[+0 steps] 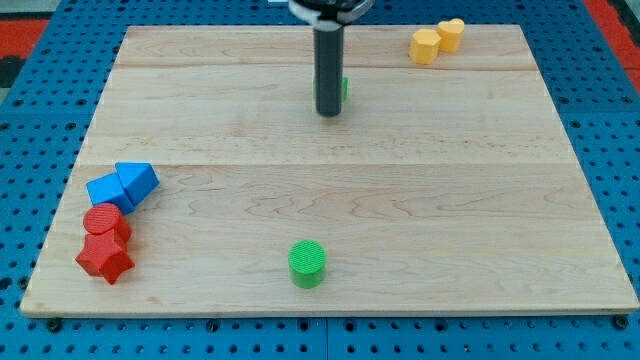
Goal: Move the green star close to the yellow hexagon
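The green star (343, 90) is mostly hidden behind the dark rod near the view's top centre; only a green sliver shows at the rod's right side. My tip (328, 113) rests on the board just left of and in front of the star, touching or nearly touching it. The yellow hexagon (425, 46) lies at the view's top right, with a yellow heart-like block (451, 34) touching its right side. The star is well to the left of and slightly below the hexagon.
A green cylinder (307, 263) stands near the view's bottom centre. At the left edge sit two blue blocks (121, 185), a red cylinder (105, 221) and a red star (104, 257). The wooden board (480, 200) lies on a blue pegboard.
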You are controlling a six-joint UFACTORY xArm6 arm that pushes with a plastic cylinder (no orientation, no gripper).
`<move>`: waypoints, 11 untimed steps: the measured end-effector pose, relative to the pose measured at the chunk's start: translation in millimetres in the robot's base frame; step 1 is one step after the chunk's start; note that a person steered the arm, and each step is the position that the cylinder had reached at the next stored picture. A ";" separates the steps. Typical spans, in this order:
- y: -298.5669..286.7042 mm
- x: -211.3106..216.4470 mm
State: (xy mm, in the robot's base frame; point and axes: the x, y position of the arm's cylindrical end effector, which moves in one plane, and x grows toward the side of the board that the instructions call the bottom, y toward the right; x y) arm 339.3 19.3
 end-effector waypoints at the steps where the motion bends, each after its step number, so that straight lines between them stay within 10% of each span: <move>1: 59.0 -38.3; 3: 13.2 33.5; 11: 46.9 -88.6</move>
